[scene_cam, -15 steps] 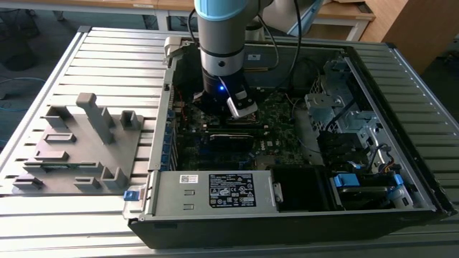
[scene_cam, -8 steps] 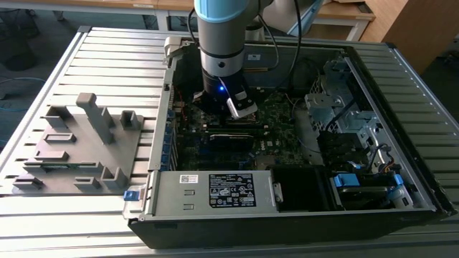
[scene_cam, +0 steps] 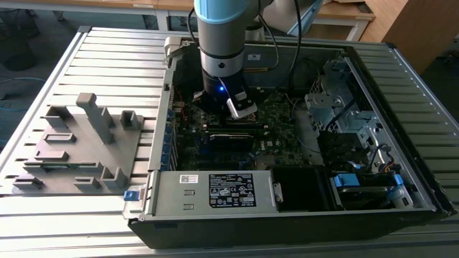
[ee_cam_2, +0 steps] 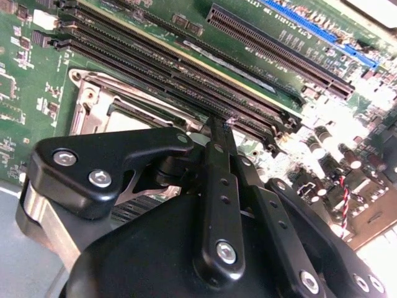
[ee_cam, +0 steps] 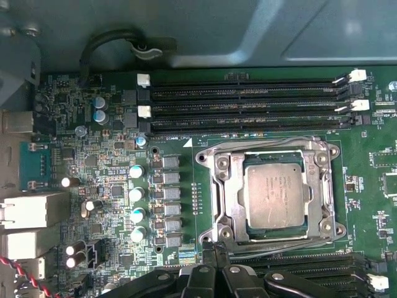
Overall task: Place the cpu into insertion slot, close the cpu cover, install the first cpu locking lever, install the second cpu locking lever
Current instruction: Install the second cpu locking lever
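In the first wrist view we see the cpu (ee_cam: 275,194) lying flat and square inside the insertion slot (ee_cam: 231,200), with the cpu cover (ee_cam: 271,149) closed down around it so its silvery top shows through the cut-out; the gripper (ee_cam: 214,273) sits just beside the socket's edge nearest the camera, and in the second wrist view its fingers (ee_cam_2: 221,155) look drawn together with nothing between them, the tips near the long black memory slots (ee_cam_2: 186,87) and the corner of the socket frame; in the exterior view the arm (scene_cam: 221,48) stands upright over the motherboard (scene_cam: 276,115) inside the open computer case (scene_cam: 401,134); we judge the risk to lie with the thin locking levers; a tip that catches the cover's rim instead could lift it or nudge the chip askew, and a slip sideways could scrape the memory slots or the small capacitors (ee_cam: 136,192) nearby
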{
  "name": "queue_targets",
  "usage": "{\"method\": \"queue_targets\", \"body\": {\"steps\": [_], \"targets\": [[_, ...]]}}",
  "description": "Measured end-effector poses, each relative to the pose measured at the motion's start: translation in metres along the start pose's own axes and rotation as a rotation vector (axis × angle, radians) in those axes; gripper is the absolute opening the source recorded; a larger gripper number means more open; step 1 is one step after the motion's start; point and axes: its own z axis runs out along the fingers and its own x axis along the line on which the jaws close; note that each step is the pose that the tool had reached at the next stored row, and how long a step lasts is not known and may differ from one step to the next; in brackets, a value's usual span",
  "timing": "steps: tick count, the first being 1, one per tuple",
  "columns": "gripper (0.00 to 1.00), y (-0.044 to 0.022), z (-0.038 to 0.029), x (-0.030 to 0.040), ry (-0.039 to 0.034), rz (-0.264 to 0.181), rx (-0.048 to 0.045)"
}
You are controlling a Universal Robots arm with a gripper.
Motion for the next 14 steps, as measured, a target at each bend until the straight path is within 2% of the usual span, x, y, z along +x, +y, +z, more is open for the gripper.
{"method": "queue_targets", "body": {"steps": [8, 14], "targets": [[0.10, -0.0001, -0.0036, -0.0002, 0.0001, 0.000, -0.0001], [0.10, -0.0021, -0.0039, -0.0004, 0.0001, 0.000, -0.0002]]}}
